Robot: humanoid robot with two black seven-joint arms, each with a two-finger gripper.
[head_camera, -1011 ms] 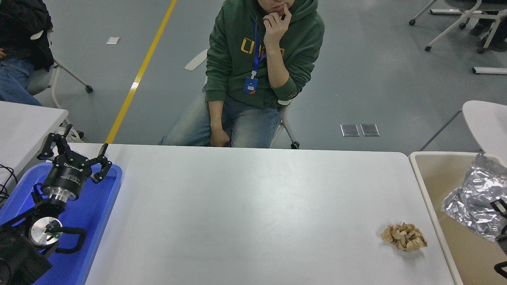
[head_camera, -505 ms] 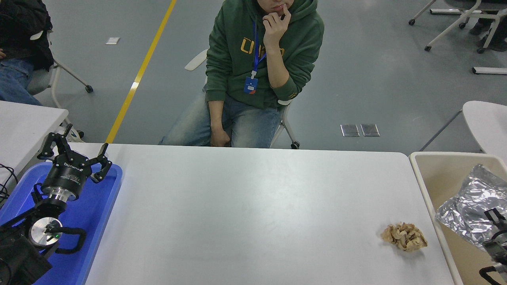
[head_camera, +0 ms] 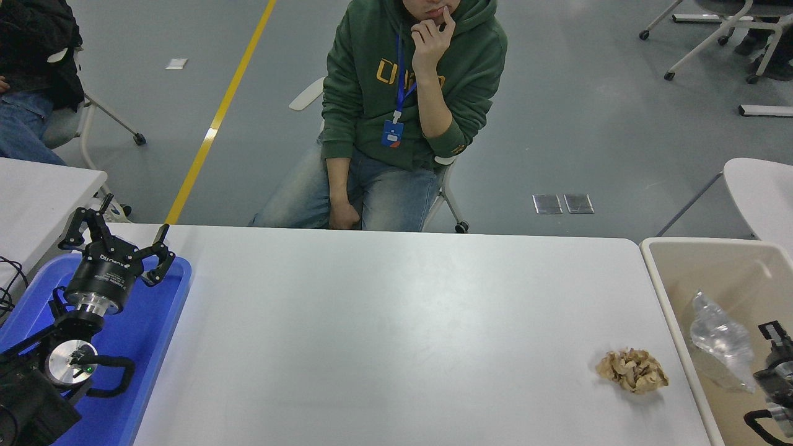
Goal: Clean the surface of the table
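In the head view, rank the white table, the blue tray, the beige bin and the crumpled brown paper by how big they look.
1. White table
2. Blue tray and beige bin: both cropped by the frame, too close to rank
3. Crumpled brown paper

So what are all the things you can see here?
table surface: one, white, centre.
crumpled paper ball: one, tan, table's near right.
bin: one, beige, right of table.
clear wrapper: one, shiny, inside bin.
tray: one, blue, left.
person: one, green hoodie, seated far side.
left gripper: one, black, jaws open, parked over tray.
right gripper: one, black, over bin, at the right edge.
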